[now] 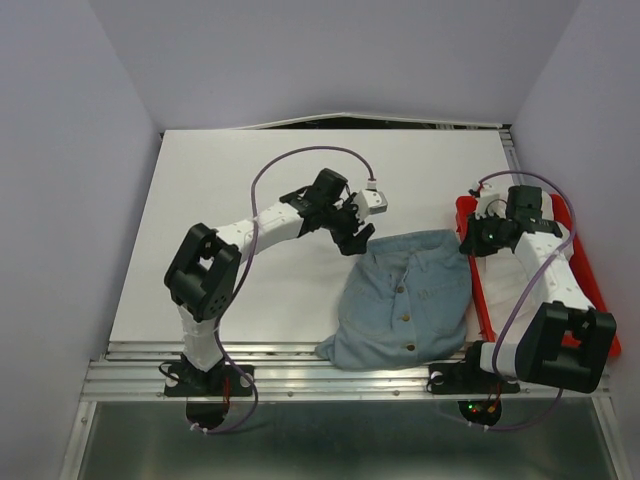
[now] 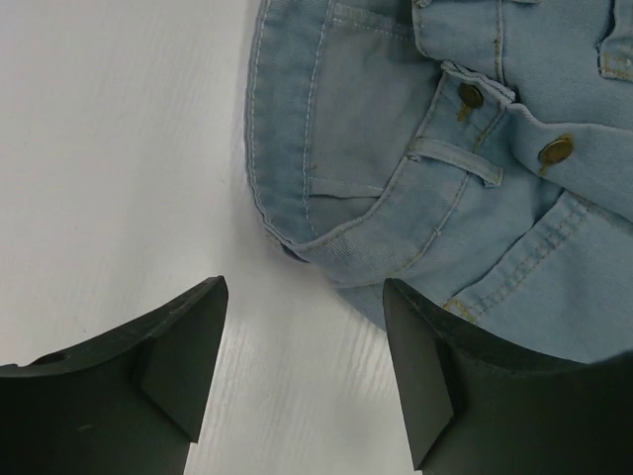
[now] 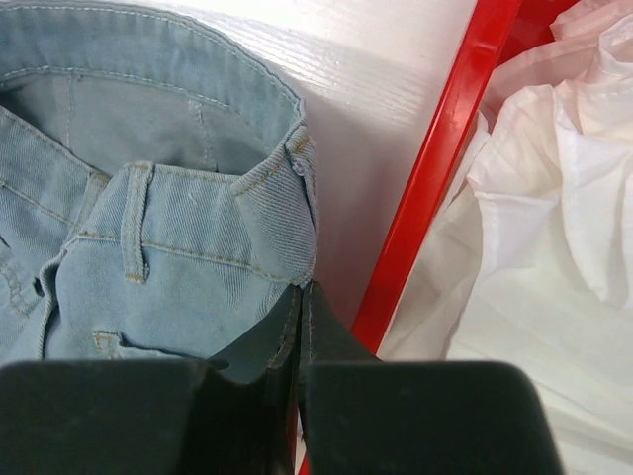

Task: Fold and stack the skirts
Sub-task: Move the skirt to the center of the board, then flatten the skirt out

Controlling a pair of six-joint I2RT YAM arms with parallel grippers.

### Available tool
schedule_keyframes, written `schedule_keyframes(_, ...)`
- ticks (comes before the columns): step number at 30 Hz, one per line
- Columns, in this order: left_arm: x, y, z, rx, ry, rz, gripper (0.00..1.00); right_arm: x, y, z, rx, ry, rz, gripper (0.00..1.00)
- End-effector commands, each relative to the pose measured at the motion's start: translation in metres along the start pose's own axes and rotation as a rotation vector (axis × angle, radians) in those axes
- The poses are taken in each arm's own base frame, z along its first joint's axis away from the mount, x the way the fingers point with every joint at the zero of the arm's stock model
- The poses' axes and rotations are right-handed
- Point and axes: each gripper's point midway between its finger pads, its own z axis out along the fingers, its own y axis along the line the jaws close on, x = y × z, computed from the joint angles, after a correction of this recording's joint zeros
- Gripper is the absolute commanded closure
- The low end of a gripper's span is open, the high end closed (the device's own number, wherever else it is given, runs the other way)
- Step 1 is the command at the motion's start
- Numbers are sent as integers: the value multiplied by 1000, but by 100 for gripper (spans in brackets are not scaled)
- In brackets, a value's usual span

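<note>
A light-blue denim skirt (image 1: 410,300) with brass buttons lies spread on the white table, waistband toward the back. My left gripper (image 1: 355,238) is open well above the table beside the waistband's left corner. In the left wrist view its jaws (image 2: 307,297) stand wide apart over bare table, with the skirt (image 2: 396,148) right ahead and under the right finger. My right gripper (image 1: 470,240) is shut on the waistband's right corner. In the right wrist view its fingers (image 3: 302,292) pinch the denim edge of the skirt (image 3: 178,228).
A red plastic tray (image 1: 597,290) stands at the right, close against the skirt, with crumpled white cloth (image 1: 510,280) in it. Its red rim (image 3: 435,178) and the white cloth (image 3: 554,218) lie just right of my right gripper. The skirt's hem overhangs the near metal rail (image 1: 300,365).
</note>
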Motion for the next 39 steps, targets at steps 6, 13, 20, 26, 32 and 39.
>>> schedule_keyframes(6, -14, -12, 16, 3, 10, 94, 26, -30, -8, -11, 38, -55, -73, 99)
schedule_keyframes(13, 11, -10, 39, 25, 93, 58, 33, -34, -10, -9, 35, -56, -71, 99)
schedule_keyframes(20, 10, -5, 37, -17, 79, 50, 34, -34, -11, -7, 30, -52, -76, 99)
schedule_keyframes(26, -3, -11, 14, -8, 34, 43, 23, -31, -9, -6, 20, -46, -83, 99)
schedule_keyframes(32, 1, -3, 7, -11, 43, 42, 22, -32, -7, -8, 8, -44, -101, 99)
schedule_keyframes(39, 6, -4, 21, 45, 55, 59, 22, -33, -6, -7, -3, -45, -101, 99)
